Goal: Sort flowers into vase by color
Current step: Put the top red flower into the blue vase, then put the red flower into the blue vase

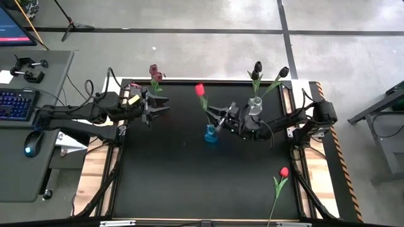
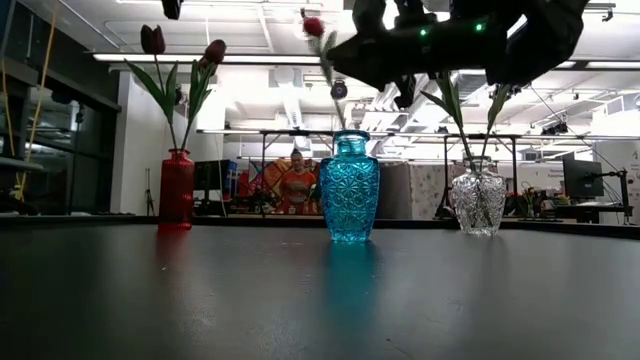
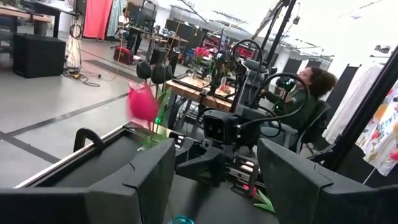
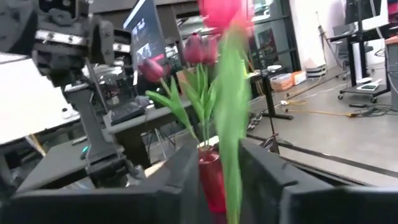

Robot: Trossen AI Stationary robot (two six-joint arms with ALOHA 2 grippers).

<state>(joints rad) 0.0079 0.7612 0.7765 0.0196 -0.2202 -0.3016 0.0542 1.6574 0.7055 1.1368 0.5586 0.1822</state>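
My right gripper (image 1: 218,122) is over the blue vase (image 2: 349,187), shut on a red tulip (image 1: 200,89). The tulip's head (image 2: 313,25) stands high, and its stem (image 2: 335,100) runs down to the vase's mouth. My left gripper (image 1: 163,108) is open and holds nothing, near the red vase (image 2: 176,190) that carries three maroon tulips (image 1: 154,72). The clear vase (image 2: 479,200) holds three near-black tulips (image 1: 257,67). Another red tulip (image 1: 282,174) lies flat near the table's right edge. My right gripper pinches the red tulip's green stem (image 4: 232,163) between its two fingers, well below the head. The fingers come roughly level from the table's right and lie across the stem. The tulip stands tilted, with its head (image 4: 224,9) above the fingers. Its lower end is at the blue vase's mouth (image 2: 345,132).
The three vases stand along the far half of the dark table (image 1: 189,183), which has free room in its near half. A desk with a keyboard (image 1: 14,104) and mouse sits to the left. A person (image 2: 297,185) is in the room beyond the table.
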